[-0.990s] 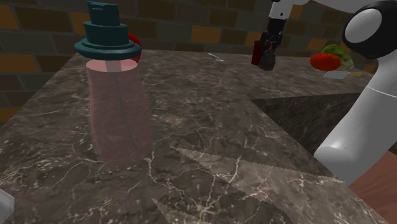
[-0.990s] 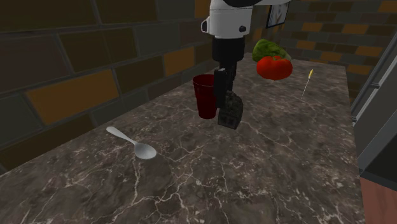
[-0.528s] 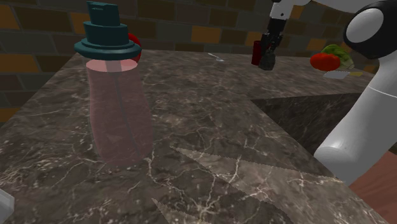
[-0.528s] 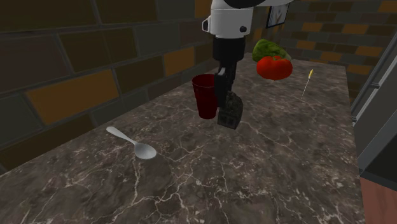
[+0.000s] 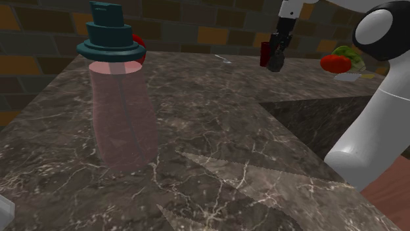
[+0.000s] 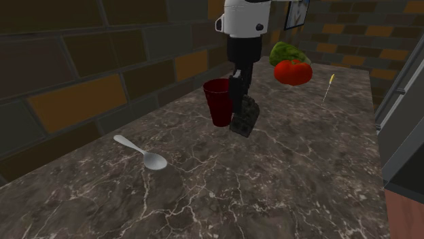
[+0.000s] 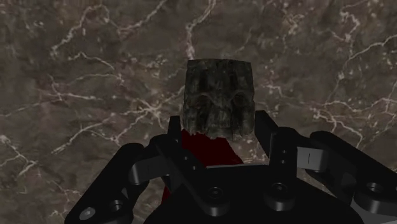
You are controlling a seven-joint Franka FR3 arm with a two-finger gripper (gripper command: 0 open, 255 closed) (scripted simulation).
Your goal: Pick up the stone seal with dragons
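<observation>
The stone seal (image 6: 244, 117) is a dark grey-green carved block, tilted a little and just above the marble counter (image 6: 224, 190). My black gripper (image 6: 240, 102) comes straight down onto it and is shut on its top. From the wrist, the seal (image 7: 218, 98) sits clasped between the two fingers (image 7: 180, 139), with the gripper (image 7: 219, 130) at its near end. In the shoulder view the gripper (image 5: 276, 54) holds the seal (image 5: 276, 62) at the counter's far side. A dark red cup (image 6: 219, 102) stands right beside it.
A metal spoon (image 6: 143, 154) lies towards the second exterior view's left. A tomato (image 6: 293, 71), green leaves (image 6: 284, 51) and a thin yellow-handled tool (image 6: 327, 88) lie beyond. A tall pink bottle with a teal cap (image 5: 121, 98) stands close in the shoulder view. A sunken recess (image 5: 315, 118) lies near the stand.
The fingers have closed on the seal. The gripper has since risen slightly, and the seal has come up with it, tilted. The cup has tipped slightly; the spoon has not moved.
</observation>
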